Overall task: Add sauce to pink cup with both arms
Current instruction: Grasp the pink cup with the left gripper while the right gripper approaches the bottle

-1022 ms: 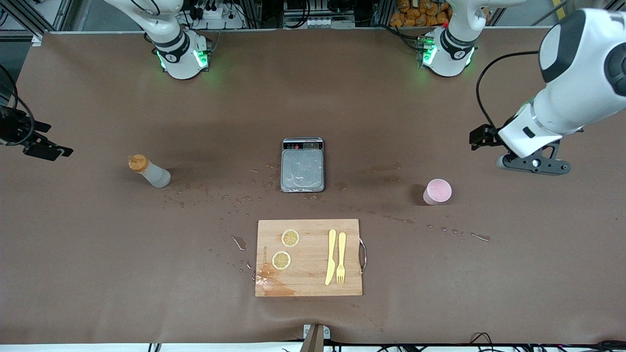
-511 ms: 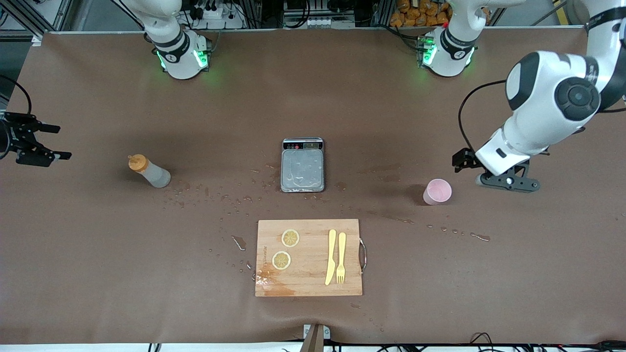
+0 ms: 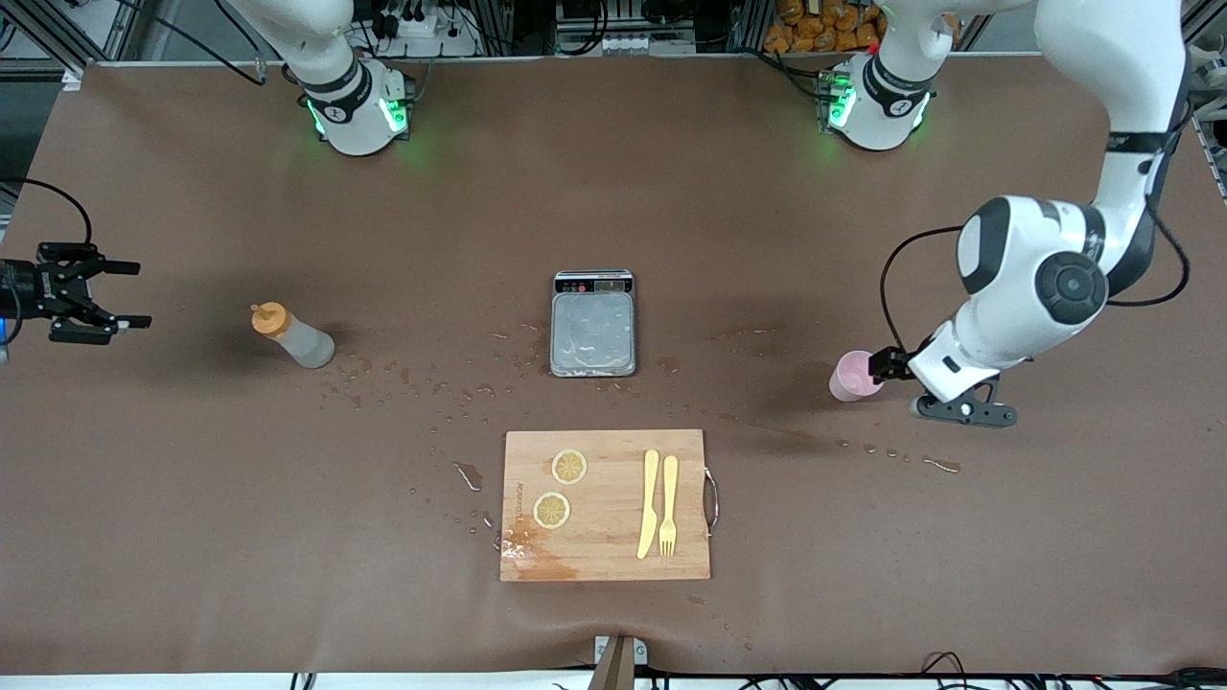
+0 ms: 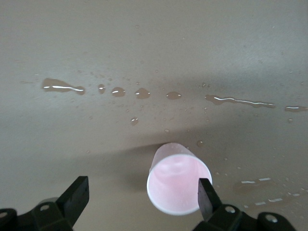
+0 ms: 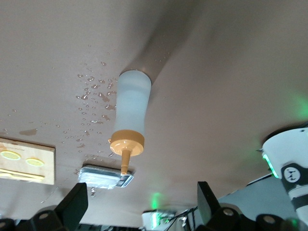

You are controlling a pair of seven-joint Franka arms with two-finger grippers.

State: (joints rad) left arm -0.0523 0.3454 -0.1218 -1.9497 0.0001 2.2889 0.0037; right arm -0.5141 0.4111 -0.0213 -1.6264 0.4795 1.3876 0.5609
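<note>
The sauce bottle [image 3: 292, 337], whitish with an orange cap, stands toward the right arm's end of the table. It also shows in the right wrist view [image 5: 132, 110]. My right gripper [image 3: 129, 294] is open and empty, level with the bottle, a good gap away at the table's edge; the right wrist view [image 5: 139, 207] shows it pointing at the bottle. The pink cup [image 3: 853, 376] stands upright toward the left arm's end. My left gripper [image 3: 961, 412] is open, still well above the table, just off the cup. In the left wrist view [image 4: 142, 199] the cup [image 4: 175, 180] lies close to one finger [image 4: 206, 195].
A grey scale tray [image 3: 593, 331] stands at mid-table. A wooden cutting board [image 3: 604, 503] nearer the camera holds two lemon slices, a yellow knife and a fork. Water drops and streaks [image 3: 868, 448] lie on the brown cloth around the cup, the bottle and the board.
The left arm has swung down and in, bringing its gripper from high up to lower down, still above the pink cup. The right gripper has edged a little toward the bottle.
</note>
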